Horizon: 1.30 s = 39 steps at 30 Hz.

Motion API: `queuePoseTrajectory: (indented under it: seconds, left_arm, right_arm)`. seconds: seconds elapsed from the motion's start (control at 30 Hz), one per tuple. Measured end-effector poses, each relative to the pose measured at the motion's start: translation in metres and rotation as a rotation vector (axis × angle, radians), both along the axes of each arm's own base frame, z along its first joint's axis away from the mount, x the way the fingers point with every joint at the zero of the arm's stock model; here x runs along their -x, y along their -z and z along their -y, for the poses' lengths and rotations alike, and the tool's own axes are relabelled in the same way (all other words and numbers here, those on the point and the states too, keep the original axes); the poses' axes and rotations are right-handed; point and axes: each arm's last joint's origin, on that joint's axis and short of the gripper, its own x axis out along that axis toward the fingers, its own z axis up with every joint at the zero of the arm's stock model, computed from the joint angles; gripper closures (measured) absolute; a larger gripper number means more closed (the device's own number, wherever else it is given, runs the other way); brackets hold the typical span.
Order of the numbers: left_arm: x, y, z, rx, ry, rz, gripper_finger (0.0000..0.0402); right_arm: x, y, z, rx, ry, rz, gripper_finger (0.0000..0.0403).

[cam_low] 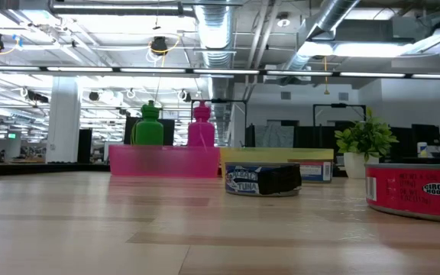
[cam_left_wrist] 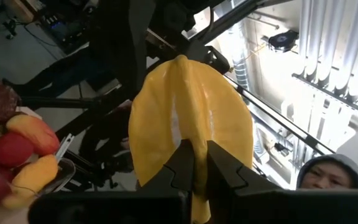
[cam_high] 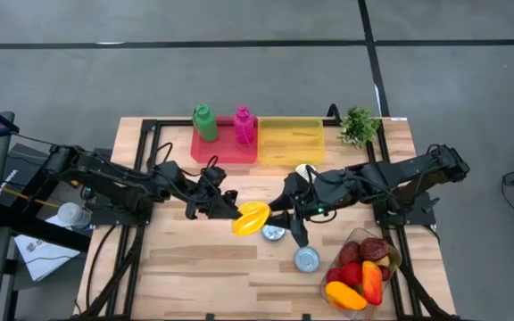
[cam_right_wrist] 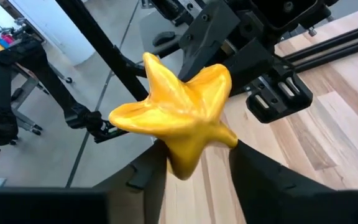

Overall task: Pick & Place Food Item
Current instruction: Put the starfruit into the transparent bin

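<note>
Star fruit held between both arms above mid-table

The yellow star fruit (cam_high: 251,217) hangs over the wooden table (cam_high: 194,267); the left gripper (cam_high: 230,212) is clenched on one ridge; the right gripper (cam_high: 273,212) has its fingers (cam_right_wrist: 260,171) either side of the fruit's other end, whether gripping I cannot tell; two cans (cam_high: 306,259) sit just beside it

Yellow starfruit (cam_high: 251,217), pink tray (cam_high: 224,148)

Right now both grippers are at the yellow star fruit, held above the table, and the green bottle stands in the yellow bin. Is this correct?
Not quite. The green bottle stands in the pink bin, not the yellow bin; the high view shows it. The left gripper and right gripper are at the star fruit, above the table.
</note>
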Motion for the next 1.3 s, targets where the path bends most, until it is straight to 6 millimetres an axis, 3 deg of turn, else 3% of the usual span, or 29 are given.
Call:
queuePoseTrajectory:
  seconds: [0.27,0.47,0.77,0.87,1.1,1.3]
  left_arm:
    - [-0.001,0.001,-0.004,-0.003,-0.021,-0.015,0.0392]
    - [-0.001,0.001,-0.004,-0.004,-0.022,-0.015,0.0391]
    - [-0.001,0.001,-0.005,-0.024,-0.042,-0.008,0.0385]
    - [-0.001,0.001,-0.004,-0.021,-0.056,-0.007,0.0359]
    - [0.000,0.001,-0.003,-0.059,-0.074,0.007,0.0250]
    - [0.012,-0.010,-0.015,-0.066,-0.103,0.000,0.0190]
  right_arm:
    - [0.000,0.001,0.000,0.014,-0.011,-0.006,0.0303]
    - [0.000,0.001,0.000,0.029,-0.038,-0.002,0.0382]
    - [0.000,0.001,0.000,0.038,-0.042,-0.001,0.0388]
    - [0.000,0.001,0.000,0.038,-0.041,-0.001,0.0388]
    - [0.001,0.000,-0.005,0.037,-0.056,0.010,0.0388]
    - [0.008,-0.005,-0.011,0.025,-0.078,0.025,0.0388]
